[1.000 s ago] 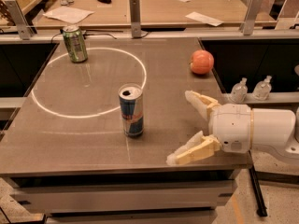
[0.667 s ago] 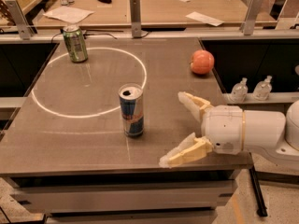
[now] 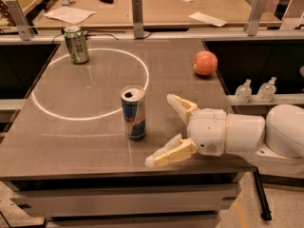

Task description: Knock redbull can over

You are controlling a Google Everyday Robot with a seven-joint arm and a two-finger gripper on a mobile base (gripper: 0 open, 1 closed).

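So we've got the slim blue-and-silver redbull can (image 3: 133, 113) standing upright near the middle of the grey-brown table (image 3: 71, 141), right by the near edge of the white circle (image 3: 147, 76) marked on it. Our white two-finger gripper (image 3: 160, 130) sits just right of the can, fingers spread wide, gripping nothing. A short green can (image 3: 76, 44) stands far left and a round red apple (image 3: 205, 63) far right.

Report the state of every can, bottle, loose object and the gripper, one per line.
redbull can: upright, not yet knocked over, untouched.
gripper: open, level with the redbull can on its right, fingers spread toward it, not touching.
green can: upright.
red apple: resting, untouched.
left clear bottle: upright.
right clear bottle: upright.
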